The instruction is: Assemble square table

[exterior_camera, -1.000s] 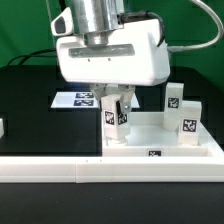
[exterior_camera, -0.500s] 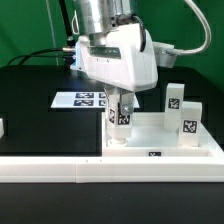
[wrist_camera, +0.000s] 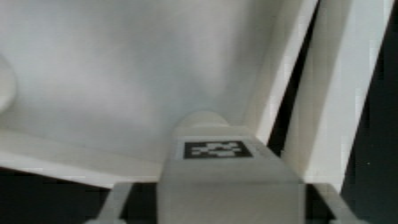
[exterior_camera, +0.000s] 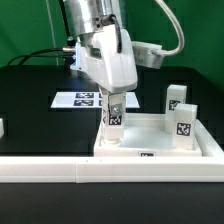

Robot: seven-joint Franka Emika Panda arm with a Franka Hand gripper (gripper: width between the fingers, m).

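Observation:
The square table's white slab [exterior_camera: 160, 148] lies in front of me with its raised rim up. My gripper [exterior_camera: 112, 100] is shut on a short white tagged leg block [exterior_camera: 113, 122] and holds it upright on the slab's corner at the exterior view's left. Two more leg blocks stand on the slab at the exterior view's right, one at the back [exterior_camera: 177, 98] and one nearer [exterior_camera: 184, 124]. In the wrist view the held leg [wrist_camera: 217, 150] sits between my fingers [wrist_camera: 121, 205] over the slab's white inner face [wrist_camera: 143, 80].
The long white border rail [exterior_camera: 60, 170] runs across the black table, with bare table in front of it. The marker board [exterior_camera: 84, 99] lies behind my gripper. A small white part [exterior_camera: 2, 127] shows at the exterior view's left edge. Green backdrop behind.
My wrist has turned, so the hand shows its narrow side. The held leg and the slab's near corner have shifted a little toward the exterior view's left.

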